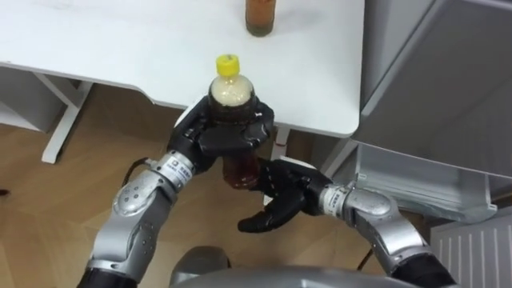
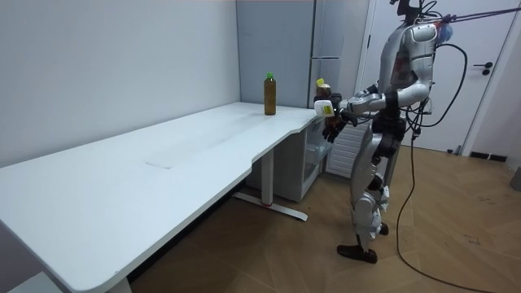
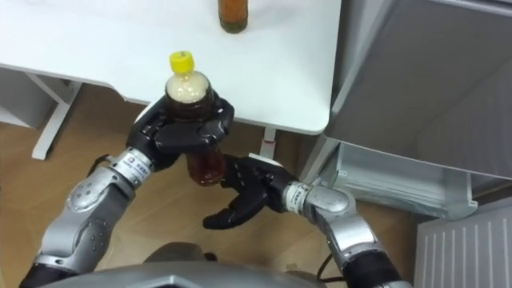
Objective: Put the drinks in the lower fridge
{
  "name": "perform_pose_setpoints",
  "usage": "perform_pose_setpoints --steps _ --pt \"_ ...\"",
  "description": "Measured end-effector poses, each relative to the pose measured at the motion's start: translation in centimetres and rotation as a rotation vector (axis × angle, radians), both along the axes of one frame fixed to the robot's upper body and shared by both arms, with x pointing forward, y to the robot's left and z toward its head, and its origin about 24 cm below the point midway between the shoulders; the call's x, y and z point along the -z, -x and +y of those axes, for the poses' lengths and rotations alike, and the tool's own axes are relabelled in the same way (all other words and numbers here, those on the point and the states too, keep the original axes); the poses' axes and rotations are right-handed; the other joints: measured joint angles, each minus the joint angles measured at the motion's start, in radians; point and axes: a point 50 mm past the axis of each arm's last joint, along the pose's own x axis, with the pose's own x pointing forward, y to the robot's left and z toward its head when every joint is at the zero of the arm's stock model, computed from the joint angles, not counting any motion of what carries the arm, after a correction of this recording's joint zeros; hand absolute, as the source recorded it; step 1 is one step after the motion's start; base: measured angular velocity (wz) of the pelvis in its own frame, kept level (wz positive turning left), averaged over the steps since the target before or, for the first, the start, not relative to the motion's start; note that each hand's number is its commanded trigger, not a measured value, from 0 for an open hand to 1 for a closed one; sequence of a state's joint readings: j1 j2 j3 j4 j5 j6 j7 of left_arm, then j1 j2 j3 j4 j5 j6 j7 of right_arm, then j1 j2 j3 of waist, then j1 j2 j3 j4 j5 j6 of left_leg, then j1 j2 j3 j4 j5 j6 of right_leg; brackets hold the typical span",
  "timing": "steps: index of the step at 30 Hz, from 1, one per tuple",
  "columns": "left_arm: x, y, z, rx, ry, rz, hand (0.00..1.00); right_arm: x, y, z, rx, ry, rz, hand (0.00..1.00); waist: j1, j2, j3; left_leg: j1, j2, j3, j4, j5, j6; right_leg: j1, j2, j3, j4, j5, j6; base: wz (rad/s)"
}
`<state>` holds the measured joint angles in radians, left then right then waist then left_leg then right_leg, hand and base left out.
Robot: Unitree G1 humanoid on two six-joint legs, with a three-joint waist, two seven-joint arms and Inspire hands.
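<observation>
Clamping the fingers of the left hand [image 1: 224, 140] round the yellow-capped bottle [image 1: 230, 90], holding those of the right hand [image 1: 284, 196] apart just below its base.

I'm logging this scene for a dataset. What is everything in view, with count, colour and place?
yellow-capped plastic bottle of brown drink: one, brown with a yellow cap, held upright just off the table's near edge.
green-capped bottle of amber drink: one, amber, standing on the table near the end by the fridge.
flat white table: one, white, in front of the robot.
tall grey fridge: one, grey, to the robot's right of the table, its lower part seemingly open.
wooden floor: one, light brown, under everything.
left hand: one, black, curled round the yellow-capped bottle's middle.
right hand: one, black, fingers relaxed, just below that bottle's base.
</observation>
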<state>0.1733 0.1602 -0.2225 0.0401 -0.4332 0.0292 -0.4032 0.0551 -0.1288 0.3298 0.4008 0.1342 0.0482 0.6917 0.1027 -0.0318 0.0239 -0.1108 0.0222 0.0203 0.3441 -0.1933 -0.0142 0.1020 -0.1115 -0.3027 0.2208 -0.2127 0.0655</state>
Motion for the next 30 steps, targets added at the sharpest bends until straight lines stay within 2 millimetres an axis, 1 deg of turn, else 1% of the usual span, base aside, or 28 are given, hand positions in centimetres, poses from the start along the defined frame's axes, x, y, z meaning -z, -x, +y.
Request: perform_pose_setpoints --steps 3,7,11,18,26,30 --pt "0.2 0.2 -0.3 0.034 -0.058 -0.006 1.0 -0.3 -0.1 0.1 -0.001 -0.025 -0.007 0.0 -0.001 -0.002 0.0008 -0.002 -0.001 -0.002 0.002 0.0 0.0 -0.001 0.0 0.0 0.0 0.0 0.0 0.0" --pt "0.3 0.2 -0.4 0.054 -0.117 -0.015 1.0 -0.5 -0.1 0.3 -0.008 -0.037 -0.014 0.0 -0.006 -0.007 -0.0007 -0.001 -0.001 -0.002 0.003 0.0 0.0 0.001 0.0 0.001 -0.001 0.0 0.0 0.0" --pt "0.4 0.3 -0.4 0.054 -0.126 -0.014 1.0 -0.7 -0.2 0.2 0.004 -0.068 -0.01 0.0 -0.015 -0.007 -0.0008 -0.003 -0.001 -0.002 0.003 0.0 0.0 0.0 0.0 0.0 0.0 0.0 0.0 0.0" --pt "0.4 0.3 -0.5 0.061 -0.135 -0.024 1.0 -1.1 -0.4 0.3 0.0 -0.073 -0.031 0.0 -0.016 -0.006 -0.0011 -0.003 -0.001 0.001 0.002 0.0 0.0 -0.002 0.0 0.0 0.0 0.0 0.0 0.0" --pt "0.7 0.4 -0.6 0.068 -0.141 -0.018 1.0 -1.1 -0.3 0.3 -0.002 -0.073 -0.018 0.0 -0.013 0.007 -0.0074 0.001 -0.001 0.001 0.0 0.0 0.0 0.001 0.0 0.0 0.0 0.0 0.0 0.0" --pt "0.9 0.6 -0.8 0.078 -0.14 -0.014 1.0 -0.9 -0.1 0.0 -0.011 -0.078 0.002 0.0 -0.011 0.01 -0.0081 0.002 -0.001 0.001 0.0 0.001 0.0 0.001 0.0 0.0 0.0 0.0 0.0 0.0"
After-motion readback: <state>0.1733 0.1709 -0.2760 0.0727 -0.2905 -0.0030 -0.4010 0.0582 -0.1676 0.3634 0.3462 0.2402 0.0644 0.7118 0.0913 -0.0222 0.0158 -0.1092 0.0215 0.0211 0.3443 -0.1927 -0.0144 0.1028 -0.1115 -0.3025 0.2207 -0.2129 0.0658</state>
